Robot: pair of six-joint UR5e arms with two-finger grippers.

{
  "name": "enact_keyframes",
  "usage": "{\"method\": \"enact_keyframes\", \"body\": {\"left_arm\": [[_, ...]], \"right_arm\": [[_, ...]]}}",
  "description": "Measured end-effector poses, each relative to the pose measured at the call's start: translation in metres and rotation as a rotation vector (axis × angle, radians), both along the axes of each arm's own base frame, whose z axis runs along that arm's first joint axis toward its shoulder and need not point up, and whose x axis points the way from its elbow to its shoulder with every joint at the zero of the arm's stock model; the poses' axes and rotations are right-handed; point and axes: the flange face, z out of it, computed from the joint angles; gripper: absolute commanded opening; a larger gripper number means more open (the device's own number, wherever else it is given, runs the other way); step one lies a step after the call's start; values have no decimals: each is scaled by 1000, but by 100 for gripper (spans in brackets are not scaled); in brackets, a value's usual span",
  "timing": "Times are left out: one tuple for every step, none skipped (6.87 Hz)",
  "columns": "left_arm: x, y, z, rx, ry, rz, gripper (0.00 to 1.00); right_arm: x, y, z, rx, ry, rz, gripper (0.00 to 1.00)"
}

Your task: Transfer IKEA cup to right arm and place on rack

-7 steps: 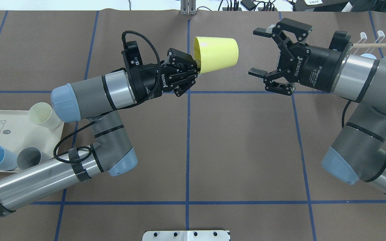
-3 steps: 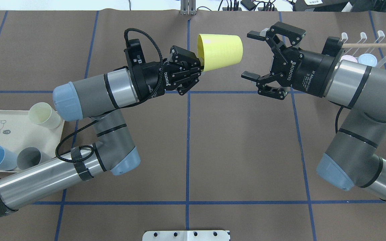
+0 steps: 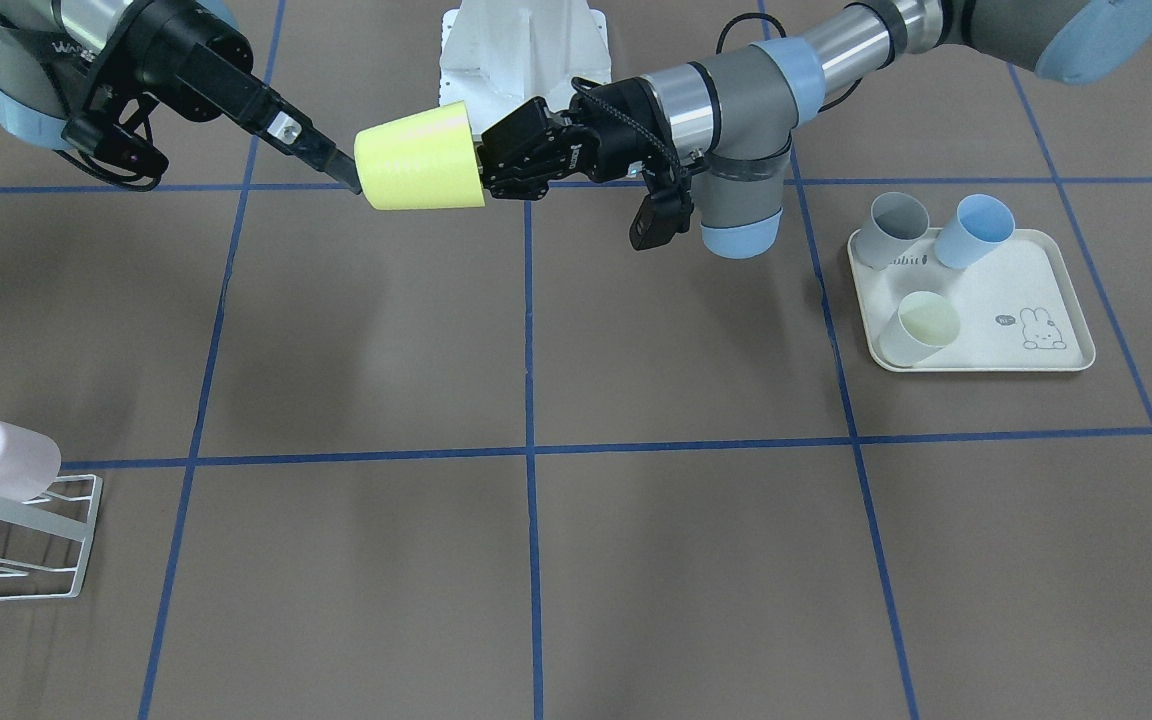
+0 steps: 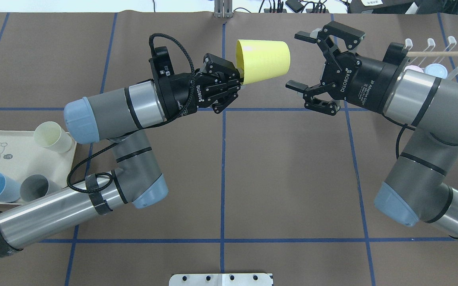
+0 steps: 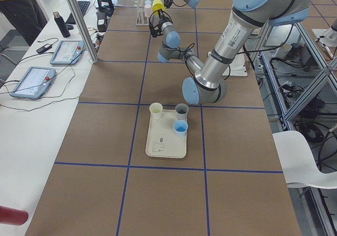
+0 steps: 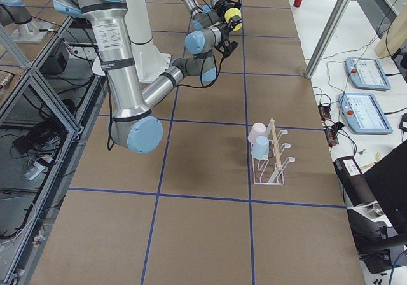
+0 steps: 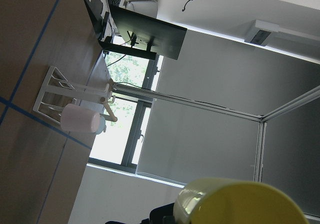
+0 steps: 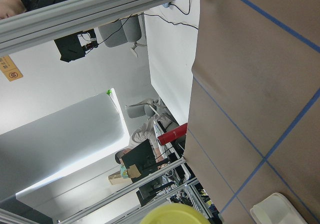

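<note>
Your yellow cup (image 4: 262,61) hung on its side above mid-table, its rim clamped by the left gripper (image 4: 240,79). The right gripper (image 4: 295,60) gaped at the cup's base, contact unclear. The rack (image 4: 447,53) sat half hidden behind that arm.

Silver-grey arms (image 4: 50,216) with pale-blue caps (image 4: 78,121), black cable (image 4: 178,41).

Rack (image 4: 451,52) partly behind the right arm (image 4: 424,95) — yellow cup (image 8: 172,215) cut off at both wrist views' bottom edge
</note>
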Motion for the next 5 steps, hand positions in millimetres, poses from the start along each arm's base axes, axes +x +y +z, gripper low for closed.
{"method": "enact_keyframes", "body": {"left_arm": [[0, 0, -2, 0, 1, 0, 0], [1, -1, -2, -1, 1, 0, 0], [3, -1, -4, -2, 0, 0, 0], [4, -2, -5, -2, 0, 0, 0], [4, -2, -5, -3, -1, 0, 0]], "right_arm": [[-1, -1, -2, -9, -10, 4, 100], [-2, 0, -3, -13, -17, 2, 99], [-4, 1, -3, -16, -20, 1, 96], [-7, 2, -4, -18, -23, 1, 90], [-8, 3, -4, -19, -25, 0, 90]]}}
